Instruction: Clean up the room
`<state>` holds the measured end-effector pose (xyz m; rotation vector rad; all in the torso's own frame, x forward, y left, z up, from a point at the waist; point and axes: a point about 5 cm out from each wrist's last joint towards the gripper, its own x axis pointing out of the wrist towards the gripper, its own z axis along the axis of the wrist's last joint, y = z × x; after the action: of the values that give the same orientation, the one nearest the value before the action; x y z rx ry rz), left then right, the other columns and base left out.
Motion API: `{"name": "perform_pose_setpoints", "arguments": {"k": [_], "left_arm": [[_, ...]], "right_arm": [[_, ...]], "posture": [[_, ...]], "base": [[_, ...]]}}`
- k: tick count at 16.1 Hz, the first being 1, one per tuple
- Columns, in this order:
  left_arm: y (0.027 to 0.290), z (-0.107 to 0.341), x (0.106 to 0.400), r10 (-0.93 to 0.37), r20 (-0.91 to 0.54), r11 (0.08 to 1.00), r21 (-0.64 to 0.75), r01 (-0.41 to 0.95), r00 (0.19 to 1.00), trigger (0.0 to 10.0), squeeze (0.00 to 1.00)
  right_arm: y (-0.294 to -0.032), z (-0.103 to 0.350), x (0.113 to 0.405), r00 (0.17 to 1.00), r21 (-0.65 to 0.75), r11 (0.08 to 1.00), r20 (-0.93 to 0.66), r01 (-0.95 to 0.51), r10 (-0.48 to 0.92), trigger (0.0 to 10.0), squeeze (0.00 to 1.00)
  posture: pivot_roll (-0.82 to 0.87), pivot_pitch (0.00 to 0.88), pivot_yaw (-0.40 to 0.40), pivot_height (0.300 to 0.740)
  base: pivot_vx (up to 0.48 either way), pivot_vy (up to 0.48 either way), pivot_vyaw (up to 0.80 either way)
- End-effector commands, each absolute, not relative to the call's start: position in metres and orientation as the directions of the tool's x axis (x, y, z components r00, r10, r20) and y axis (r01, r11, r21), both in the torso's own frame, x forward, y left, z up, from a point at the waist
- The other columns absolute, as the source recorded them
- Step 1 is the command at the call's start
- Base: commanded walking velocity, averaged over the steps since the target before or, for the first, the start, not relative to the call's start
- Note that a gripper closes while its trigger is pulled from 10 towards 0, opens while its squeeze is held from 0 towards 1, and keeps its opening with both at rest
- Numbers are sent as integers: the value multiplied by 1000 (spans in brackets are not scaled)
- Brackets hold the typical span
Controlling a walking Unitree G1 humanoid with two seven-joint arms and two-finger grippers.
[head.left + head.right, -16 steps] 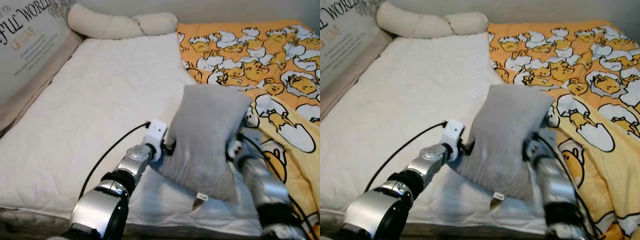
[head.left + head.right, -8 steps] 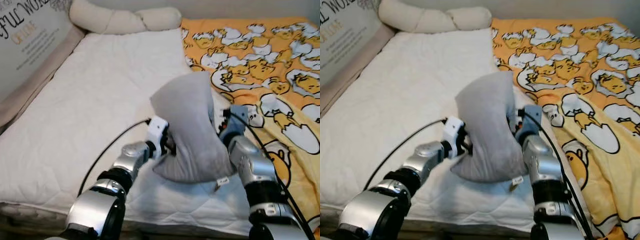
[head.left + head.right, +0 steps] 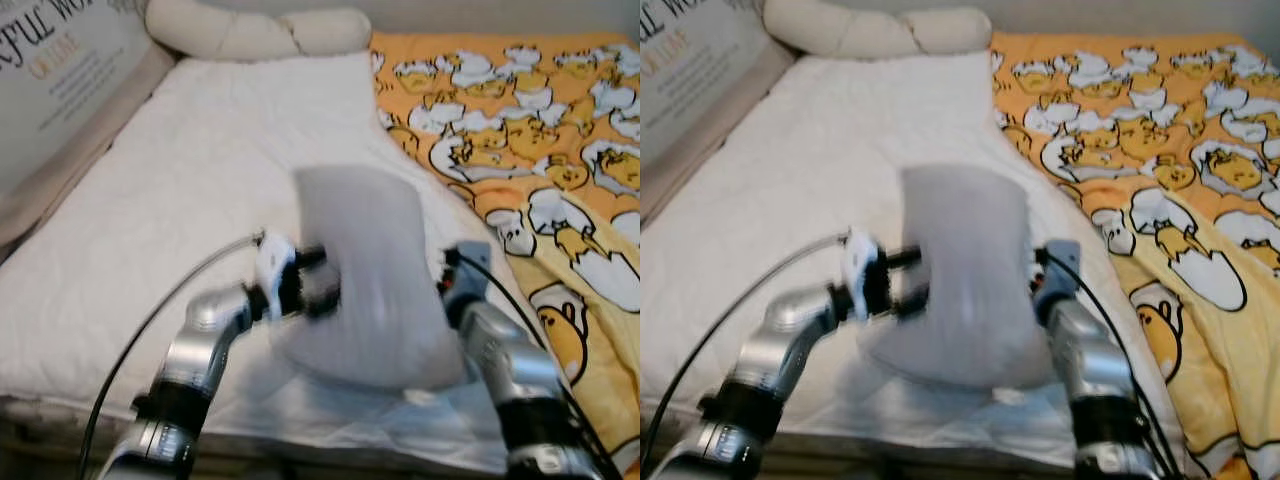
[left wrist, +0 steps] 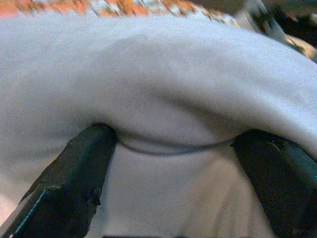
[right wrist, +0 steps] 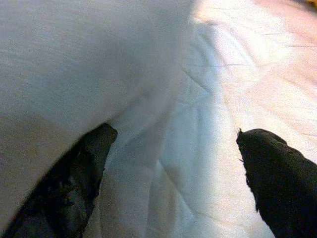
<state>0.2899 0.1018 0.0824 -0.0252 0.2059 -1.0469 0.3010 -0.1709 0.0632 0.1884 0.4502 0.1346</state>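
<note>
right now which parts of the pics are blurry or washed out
Left eye view: the grey pillow and left gripper are motion-smeared, while the duck blanket stays fairly sharp. Right wrist view: the white mattress is overexposed by glare.

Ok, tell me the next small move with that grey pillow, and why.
Probably set the grey pillow down upright on the white mattress, near where it is now. The left gripper and the right gripper press it from either side above the near edge.

We see a plain grey pillow [image 3: 365, 275], soft and motion-blurred, standing roughly upright above the near edge of the white bed [image 3: 180, 200], just beside its orange blanket [image 3: 530, 130].
</note>
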Motion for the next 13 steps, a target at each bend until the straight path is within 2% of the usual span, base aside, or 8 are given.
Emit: {"name": "perform_pose_setpoints", "arguments": {"k": [1,2,4,5,6,7,11,13], "left_arm": [[95,88,285,-887,-148,454,-105,885,437,10000,725],[96,90,282,-886,-147,456,-109,883,440,10000,718],[115,95,283,-852,-183,510,-83,856,490,10000,514],[149,91,300,-747,-242,652,-83,754,619,10000,549],[161,89,302,-734,-264,666,-94,740,626,10000,918],[170,88,303,-723,-272,679,-113,725,635,10000,1000],[197,83,295,-728,-319,678,-212,703,606,10000,1000],[222,74,297,-698,-357,715,-298,632,621,10000,1000]], "right_arm": [[-164,75,302,900,244,960,-373,-139,225,10000,0],[-166,77,300,901,246,960,-371,-138,225,10000,0],[-178,76,289,899,236,964,-386,-123,209,10000,0],[-192,67,281,892,220,973,-421,-73,162,10000,1000],[-197,62,278,888,220,974,-434,-58,151,10000,1000],[-202,60,276,885,212,976,-445,-45,137,10000,1000],[-226,52,273,874,200,980,-474,-9,105,10000,1000],[-244,58,280,902,326,945,-415,26,118,10000,1000]], "posture": [[94,0,37,740],[95,0,36,740],[94,0,34,740],[85,0,39,740],[81,0,46,740],[81,0,46,740],[70,0,59,740],[66,0,56,740]], "base": [[0,0,0],[0,0,0],[0,0,0],[0,0,0],[0,0,0],[0,0,0],[0,0,0],[0,0,0]]}}
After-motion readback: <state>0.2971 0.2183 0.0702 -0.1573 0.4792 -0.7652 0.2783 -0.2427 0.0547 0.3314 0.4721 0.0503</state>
